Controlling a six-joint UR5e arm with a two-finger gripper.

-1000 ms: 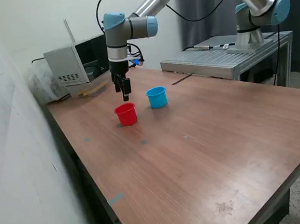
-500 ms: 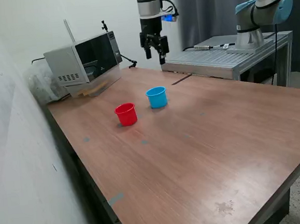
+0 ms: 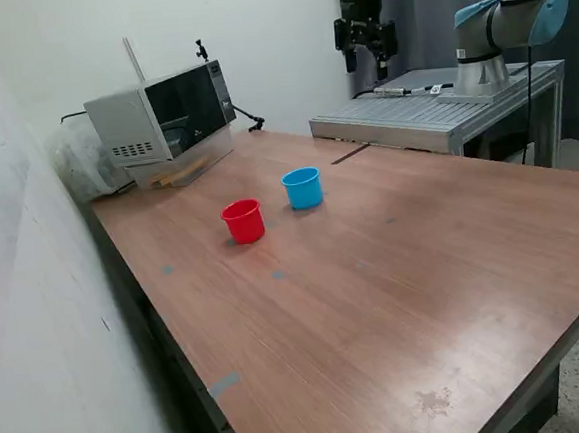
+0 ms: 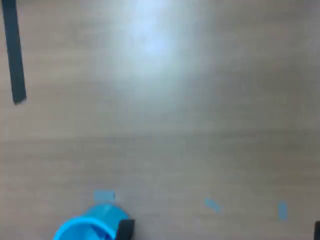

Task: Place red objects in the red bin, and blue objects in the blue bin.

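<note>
The end effector (image 3: 366, 58) is seen raised high above the far edge of the worktop (image 3: 395, 278), well apart from the red bin (image 3: 243, 221); its fingers are spread, and nothing is seen held. The blue bin (image 3: 303, 188) stands just beside the red bin, on the exterior view's right of it. No red or blue cubes are seen on the worktop, and the bins' insides are hidden. The sorting is judged to be finished or nearly so; only a retreat would remain. Open room lies round the red bin except on its right, where the blue bin stands; a microwave (image 3: 156, 113) stands well behind it
</note>
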